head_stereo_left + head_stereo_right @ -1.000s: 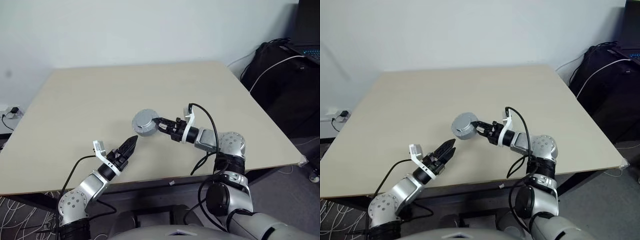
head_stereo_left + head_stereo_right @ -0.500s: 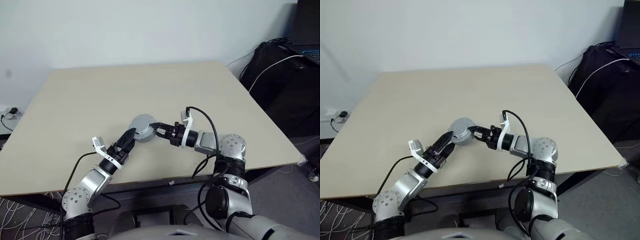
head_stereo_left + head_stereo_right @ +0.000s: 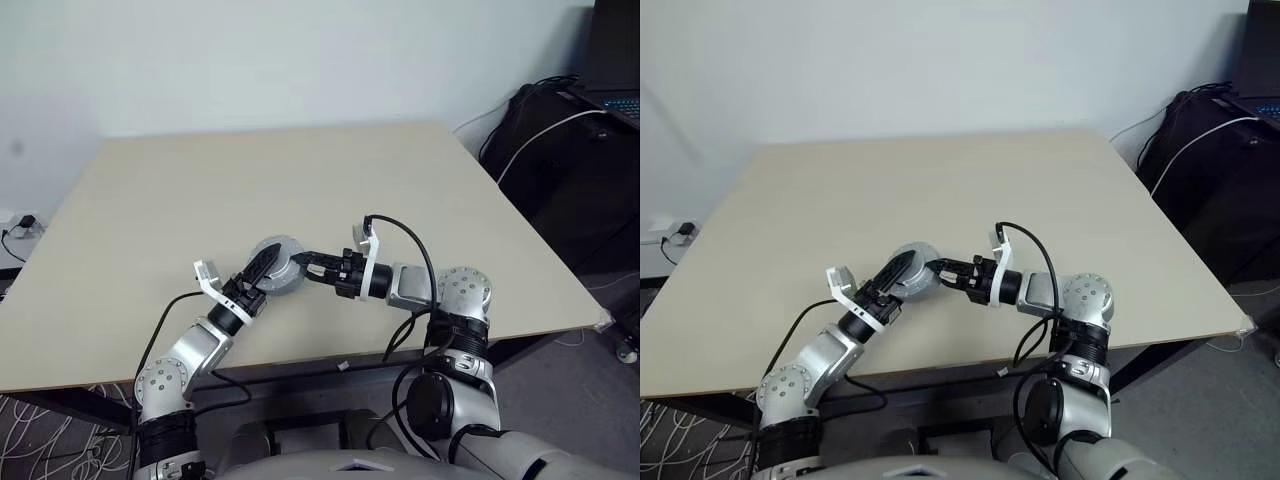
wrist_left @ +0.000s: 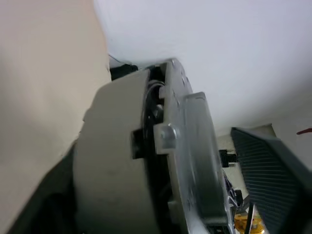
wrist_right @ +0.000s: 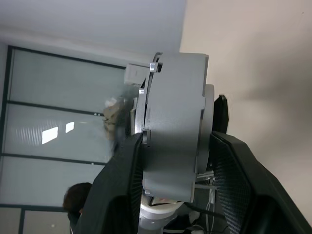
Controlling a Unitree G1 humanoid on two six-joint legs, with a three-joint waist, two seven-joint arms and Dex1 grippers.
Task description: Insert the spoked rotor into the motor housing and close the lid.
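My left gripper point(image 3: 268, 266): fingers part-open, astride motor housing point(image 3: 276, 264), grip not confirmed. My right gripper point(image 3: 305, 266): fingers clamped across housing from 3 o'clock, lifted above table point(image 3: 300, 180). No legible markings on housing.

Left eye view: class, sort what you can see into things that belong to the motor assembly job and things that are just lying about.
Belonging to the job:
- motor housing, held above the table
- right gripper, shut on it
- left gripper, at the housing
- table

Just lying about:
- black bag
- white cable across the bag
- laptop
- wall socket
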